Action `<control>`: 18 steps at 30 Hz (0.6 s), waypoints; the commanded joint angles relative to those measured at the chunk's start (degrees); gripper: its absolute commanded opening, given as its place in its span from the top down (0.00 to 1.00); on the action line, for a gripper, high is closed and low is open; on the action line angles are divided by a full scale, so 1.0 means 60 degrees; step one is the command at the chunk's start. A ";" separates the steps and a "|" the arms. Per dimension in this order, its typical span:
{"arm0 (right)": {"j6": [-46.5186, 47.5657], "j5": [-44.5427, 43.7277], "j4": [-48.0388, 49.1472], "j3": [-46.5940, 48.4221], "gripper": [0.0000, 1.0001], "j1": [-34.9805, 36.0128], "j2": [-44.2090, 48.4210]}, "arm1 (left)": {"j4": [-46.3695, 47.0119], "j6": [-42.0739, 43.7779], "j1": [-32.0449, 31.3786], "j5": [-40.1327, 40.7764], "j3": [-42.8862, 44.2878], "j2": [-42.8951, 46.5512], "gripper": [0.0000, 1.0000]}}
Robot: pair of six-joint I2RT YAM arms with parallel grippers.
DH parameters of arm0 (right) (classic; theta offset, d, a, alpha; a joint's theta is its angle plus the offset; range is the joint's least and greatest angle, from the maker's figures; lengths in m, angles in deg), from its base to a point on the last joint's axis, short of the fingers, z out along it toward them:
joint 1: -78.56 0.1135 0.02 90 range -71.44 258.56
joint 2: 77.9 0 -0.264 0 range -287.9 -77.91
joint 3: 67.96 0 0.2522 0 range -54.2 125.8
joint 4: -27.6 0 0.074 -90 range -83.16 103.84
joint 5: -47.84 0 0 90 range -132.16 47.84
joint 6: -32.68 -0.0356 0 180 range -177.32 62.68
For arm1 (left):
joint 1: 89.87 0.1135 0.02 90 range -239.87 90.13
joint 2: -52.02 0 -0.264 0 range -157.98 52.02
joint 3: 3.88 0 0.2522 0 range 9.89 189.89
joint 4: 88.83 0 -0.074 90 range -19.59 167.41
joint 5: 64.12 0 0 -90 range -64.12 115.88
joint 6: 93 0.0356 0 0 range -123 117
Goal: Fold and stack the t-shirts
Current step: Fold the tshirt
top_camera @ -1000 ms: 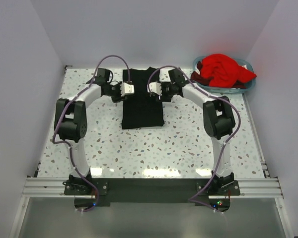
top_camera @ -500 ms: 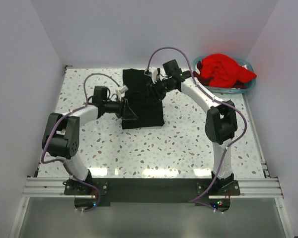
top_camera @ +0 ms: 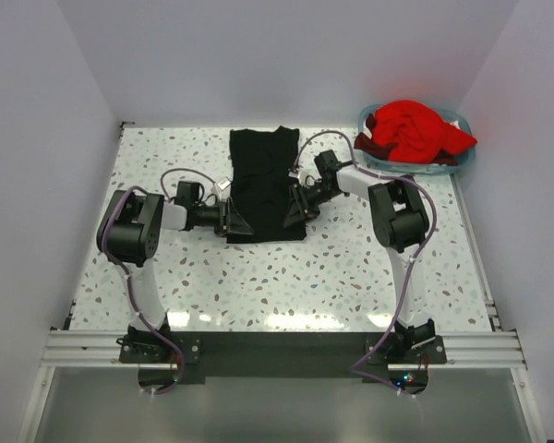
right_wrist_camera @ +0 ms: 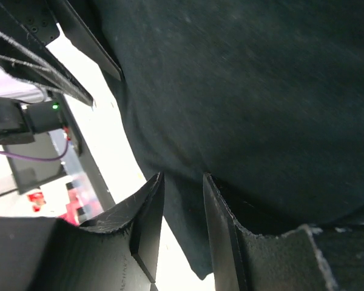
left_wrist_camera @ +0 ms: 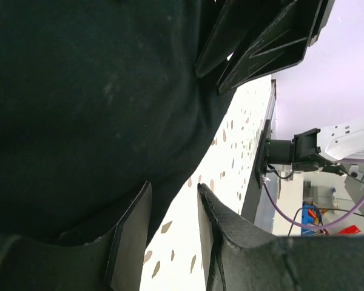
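Observation:
The black t-shirt (top_camera: 266, 180) lies flat on the table as a long folded strip. My left gripper (top_camera: 240, 223) is low at its near left corner and my right gripper (top_camera: 292, 214) at its near right corner. In the left wrist view my left gripper (left_wrist_camera: 173, 197) is open; the shirt's edge (left_wrist_camera: 79, 109) lies against one finger, with bare table in the gap. In the right wrist view my right gripper (right_wrist_camera: 182, 188) is open, with the shirt's edge (right_wrist_camera: 242, 91) between the jaws. The red t-shirt (top_camera: 411, 129) is bunched in the basket.
The light blue plastic basket (top_camera: 457, 162) stands at the back right corner. The speckled table (top_camera: 286, 277) ends at walls left, back and right. The metal rail (top_camera: 277, 346) with the arm bases runs along the near edge. The right gripper's fingers (left_wrist_camera: 261, 42) show in the left wrist view.
Both grippers have come from the shirt's far part down to its near corners and dropped low to the table. The shirt now lies flatter.

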 commanded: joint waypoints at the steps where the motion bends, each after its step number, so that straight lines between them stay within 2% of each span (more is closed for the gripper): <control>1: 0.0159 -0.1417 -0.0323 -0.0672 0.62 -0.0316 -0.0221 | -0.0298 0.0206 0.0365 0.0559 -0.0475 -0.0232 0.58; 6: 0.1227 -0.1331 -0.0909 -0.1126 0.61 -0.0346 0.1036 | -0.0386 0.0264 0.0570 0.0179 -0.0711 0.0324 0.57; 10: 0.1273 -0.0921 -0.0793 -0.1580 0.61 -0.0229 0.2063 | -0.0255 0.0470 0.0570 0.0061 -0.0930 0.0910 0.56; 18: 0.1492 -0.1636 -0.0427 -0.2533 0.62 0.0050 0.1524 | -0.0166 0.0176 0.0585 0.0602 -0.1589 0.0838 0.58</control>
